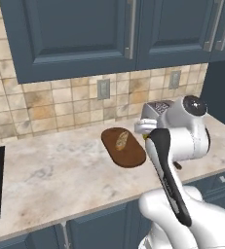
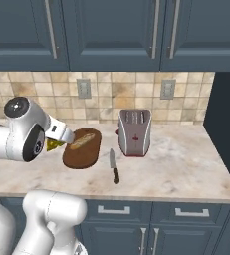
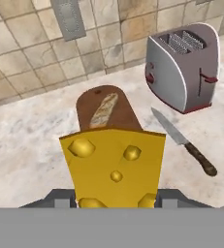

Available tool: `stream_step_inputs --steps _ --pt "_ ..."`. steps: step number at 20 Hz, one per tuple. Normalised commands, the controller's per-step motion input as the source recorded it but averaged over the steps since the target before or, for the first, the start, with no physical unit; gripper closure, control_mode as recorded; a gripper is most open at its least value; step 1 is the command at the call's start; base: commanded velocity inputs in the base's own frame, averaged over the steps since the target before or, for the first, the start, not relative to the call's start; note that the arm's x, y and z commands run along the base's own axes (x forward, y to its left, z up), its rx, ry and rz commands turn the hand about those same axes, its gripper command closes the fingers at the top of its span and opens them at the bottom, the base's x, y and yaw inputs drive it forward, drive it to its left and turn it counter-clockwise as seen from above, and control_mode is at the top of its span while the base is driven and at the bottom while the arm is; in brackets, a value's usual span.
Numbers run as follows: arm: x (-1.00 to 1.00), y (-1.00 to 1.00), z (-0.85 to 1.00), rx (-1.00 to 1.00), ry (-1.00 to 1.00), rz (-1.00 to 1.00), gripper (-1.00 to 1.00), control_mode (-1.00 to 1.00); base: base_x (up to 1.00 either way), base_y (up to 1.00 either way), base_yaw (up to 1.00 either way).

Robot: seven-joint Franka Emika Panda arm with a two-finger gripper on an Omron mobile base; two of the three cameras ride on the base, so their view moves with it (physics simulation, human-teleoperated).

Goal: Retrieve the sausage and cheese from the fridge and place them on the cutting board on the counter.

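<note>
- Yellow cheese (image 3: pixel 114 169) sits pinched between my jaws, carried above the counter (image 1: pixel 60 170), just short of the cutting board (image 3: pixel 108 109).
- Step, I judge: delivering the cheese.
- Next: move forward over the board, beside the bread-like piece (image 3: pixel 104 110), lower, let go.

Cheese held over the counter, near the brown board

The cheese (image 3: pixel 114 169) is a bright yellow chunk with round holes. It sits in the claw (image 3: pixel 112 201), up in the air, off the counter (image 2: pixel 186 164). In the right base view a small yellow corner of the cheese (image 2: pixel 52 145) peeks out just beside the left end of the cutting board (image 2: pixel 84 152). The cutting board (image 3: pixel 125 114) is dark brown, flat and oval with round ends. It lies flat on the beige, marbled counter (image 1: pixel 55 170), near the tiled wall. A long tan speckled bread piece (image 3: pixel 104 110) lies on the board.
</note>
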Motion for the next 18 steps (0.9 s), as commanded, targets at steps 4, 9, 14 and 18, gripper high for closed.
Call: stream_step_inputs --steps 4,9,14,18 --pt "0.16 0.01 -0.41 0.00 0.00 -0.55 1.00 -1.00 0.00 0.00 0.00" --pt "0.35 0.07 -0.45 0.00 0.05 -0.46 1.00 -1.00 0.00 0.00 0.00" --pt "0.41 0.01 -0.22 0.07 0.00 -0.24 1.00 -1.00 0.00 0.00 0.00" --pt "0.09 0.00 -0.25 0.04 0.04 -0.13 1.00 -1.00 0.00 0.00 0.00"
